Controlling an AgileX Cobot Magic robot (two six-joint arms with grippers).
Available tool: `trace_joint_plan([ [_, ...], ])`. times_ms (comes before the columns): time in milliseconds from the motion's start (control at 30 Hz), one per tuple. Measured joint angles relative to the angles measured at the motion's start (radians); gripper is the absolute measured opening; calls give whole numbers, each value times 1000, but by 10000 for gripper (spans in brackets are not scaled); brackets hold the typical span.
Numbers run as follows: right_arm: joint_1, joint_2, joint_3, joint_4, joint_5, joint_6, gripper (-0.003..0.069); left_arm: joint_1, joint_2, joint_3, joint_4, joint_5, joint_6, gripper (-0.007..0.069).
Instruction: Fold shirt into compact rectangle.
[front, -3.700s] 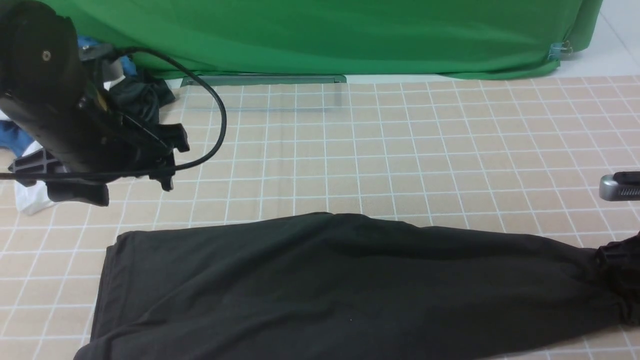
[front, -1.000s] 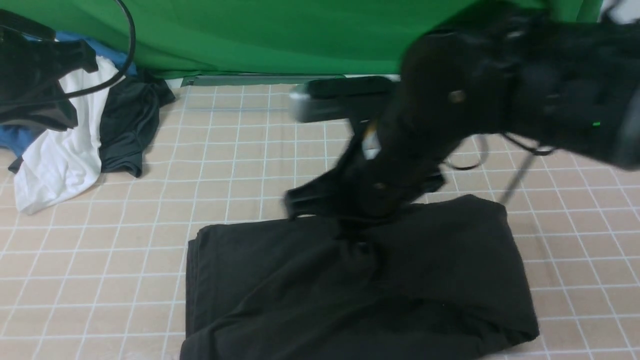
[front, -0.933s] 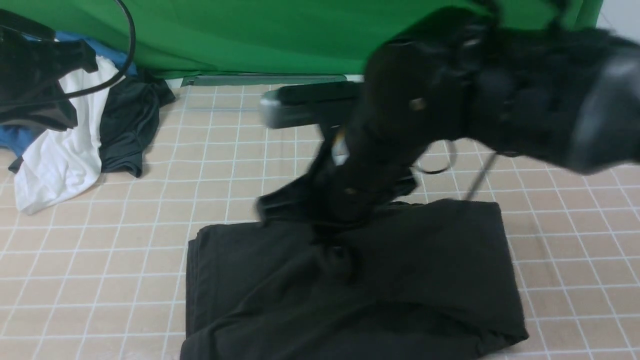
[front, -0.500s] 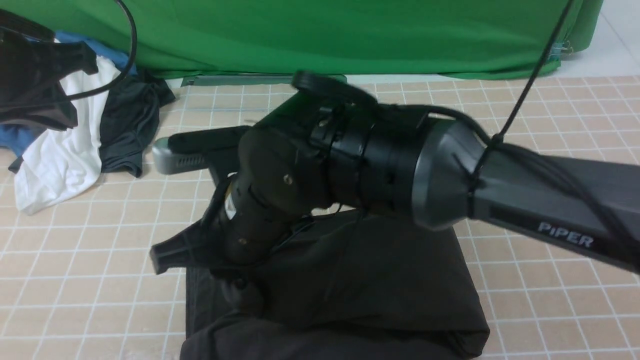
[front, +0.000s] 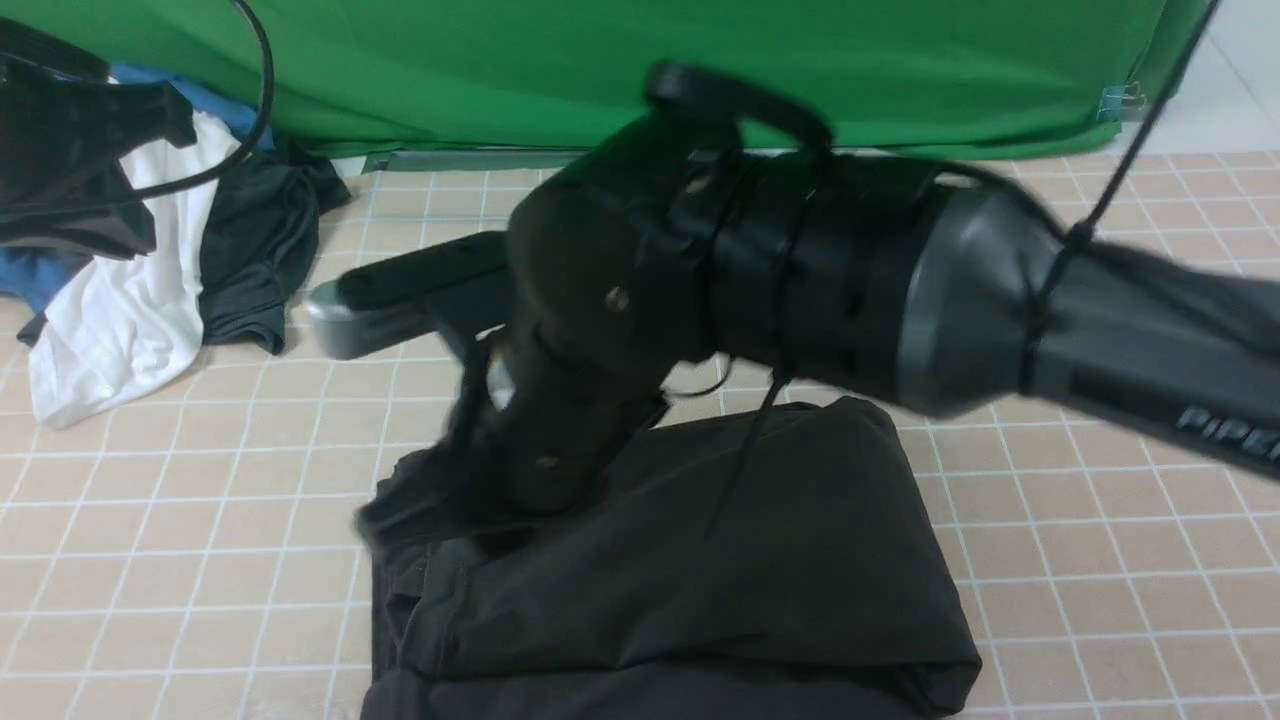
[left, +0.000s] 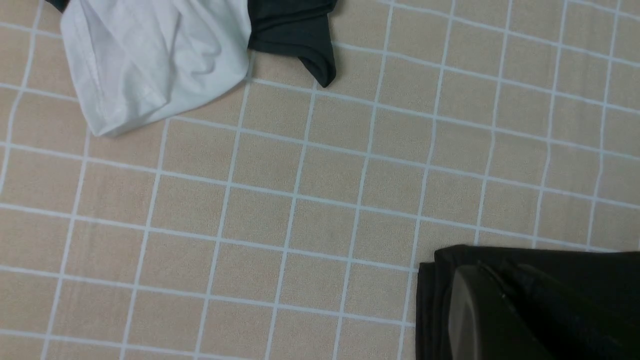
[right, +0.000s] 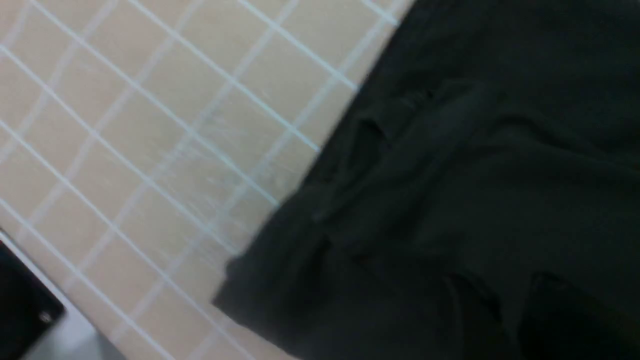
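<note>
Your right hand (right: 515, 305), jaws parted, has just released the shirt (front: 760, 540), lower centre of the front view, so that fold seems laid; your left hand (left: 505, 295) is pressed together.

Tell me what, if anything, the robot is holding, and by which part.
Nothing is held: the left gripper is shut and empty, and the right gripper's fingers stand apart over the black shirt.

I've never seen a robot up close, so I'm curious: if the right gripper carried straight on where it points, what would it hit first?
Most likely the black shirt: the right gripper points down at it, though the depth between is unclear.
</note>
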Motion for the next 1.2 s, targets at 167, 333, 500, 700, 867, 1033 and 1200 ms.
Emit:
trace_joint_plan([
  [167, -51, -4, 32, -83, 144, -61, 32, 0, 0, 0, 0, -2, 1, 16],
  [333, -61, -4, 161, -122, 115, -67, 31, 0, 0, 0, -20, -7, 1, 16],
  [500, -67, 26, 296, -123, -15, -57, 29, 0, 0, 0, -54, -14, 2, 16],
  [700, -80, -28, 300, -123, 7, -104, 25, 0, 0, 0, -60, -17, 2, 16],
  [867, -158, -239, 287, -138, 108, -138, 25, 0, 0, 0, -60, -6, 2, 16],
  [1033, -273, -412, 394, -162, 141, -139, 25, 0, 0, 0, -60, -15, 2, 16],
  [1200, -325, -439, 665, -127, -52, -107, 25, 0, 0, 0, -60, -17, 2, 16],
])
